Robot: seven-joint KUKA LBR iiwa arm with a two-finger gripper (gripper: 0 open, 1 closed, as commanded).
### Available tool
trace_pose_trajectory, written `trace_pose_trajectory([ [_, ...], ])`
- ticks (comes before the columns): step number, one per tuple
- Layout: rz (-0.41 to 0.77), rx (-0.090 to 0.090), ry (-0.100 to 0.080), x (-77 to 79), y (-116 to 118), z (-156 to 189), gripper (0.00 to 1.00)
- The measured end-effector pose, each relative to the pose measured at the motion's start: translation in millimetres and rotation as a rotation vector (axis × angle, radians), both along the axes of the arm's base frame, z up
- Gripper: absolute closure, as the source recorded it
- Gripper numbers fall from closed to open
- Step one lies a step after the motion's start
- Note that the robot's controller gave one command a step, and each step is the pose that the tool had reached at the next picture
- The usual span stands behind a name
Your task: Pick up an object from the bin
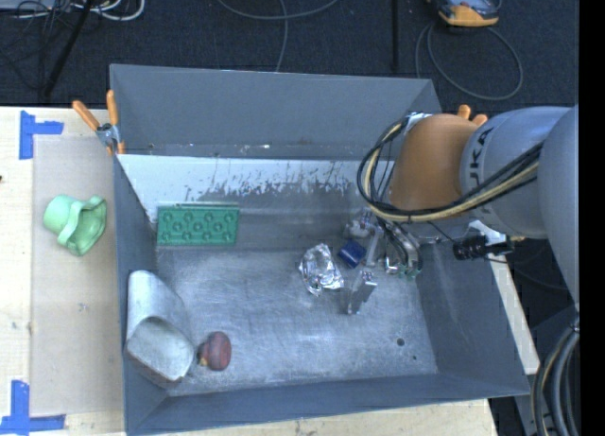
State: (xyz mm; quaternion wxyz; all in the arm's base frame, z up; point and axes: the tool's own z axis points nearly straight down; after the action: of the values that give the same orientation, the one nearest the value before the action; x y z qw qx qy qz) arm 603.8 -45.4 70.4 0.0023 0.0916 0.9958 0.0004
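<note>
The gripper [362, 285] is held low just beside the crumpled silver foil [320, 269], probably for a grasp there, though its opening cannot be told

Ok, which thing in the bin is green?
The flat studded plate by the back wall; the crumpled wad is silvery, the small ball reddish-brown.
</note>
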Motion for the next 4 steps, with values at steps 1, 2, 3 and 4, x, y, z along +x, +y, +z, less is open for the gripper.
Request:
trace_pose_trajectory([
  [1,0.004,-0.001,-0.009,2.9,0.9,5.6,1.0],
  [2,-0.024,0.0,-0.004,6.8,12.5,125.4,1.0],
  [3,-0.023,0.0,0.004,5.3,12.3,120.3,0.0],
  [4,0.543,-0.002,0.001,14.6,44.3,1.1,0.0],
])
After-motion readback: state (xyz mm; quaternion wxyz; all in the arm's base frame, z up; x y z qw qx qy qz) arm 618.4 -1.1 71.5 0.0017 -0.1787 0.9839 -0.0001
